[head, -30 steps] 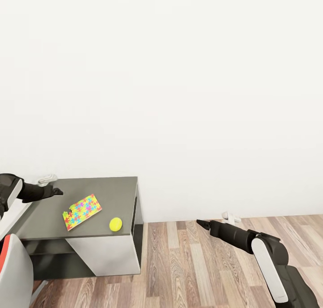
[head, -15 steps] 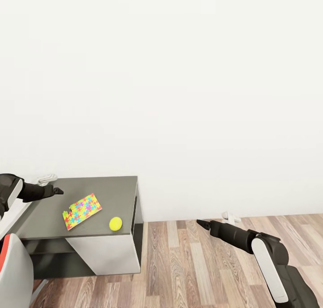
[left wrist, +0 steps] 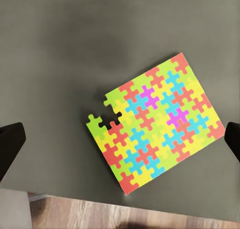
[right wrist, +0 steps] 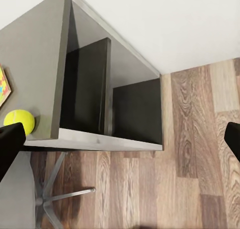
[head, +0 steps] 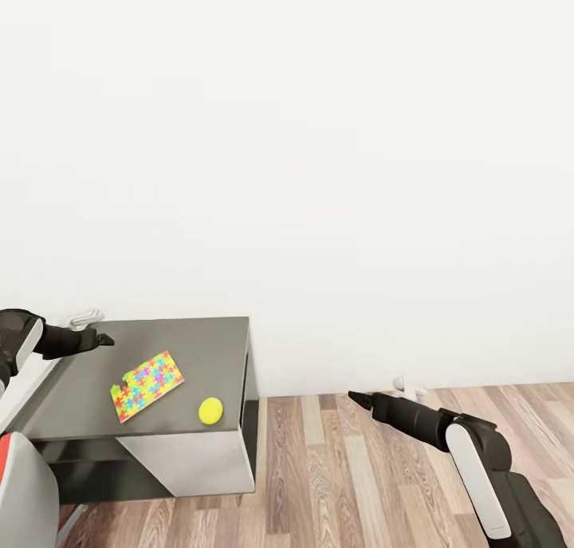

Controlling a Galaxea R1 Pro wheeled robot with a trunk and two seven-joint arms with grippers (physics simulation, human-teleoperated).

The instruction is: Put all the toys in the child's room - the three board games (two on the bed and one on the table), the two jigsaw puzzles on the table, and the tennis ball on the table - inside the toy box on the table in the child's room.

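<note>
Bright-coloured, the jigsaw puzzle (head: 147, 375) is lying flat on the table (head: 207, 348) — long axis slanting — directly beneath the left gripper (head: 102, 341), fingers spread wide (clearly the nearer of the 2 arms).

Table (head: 199, 348) with jigsaw puzzle (head: 147, 375) and tennis ball (head: 210, 410)

jigsaw puzzle (head: 148, 374): flat, multicoloured, on table (head: 207, 348) | tennis ball (head: 210, 410): yellow, near front edge, seemingly at rest
</note>
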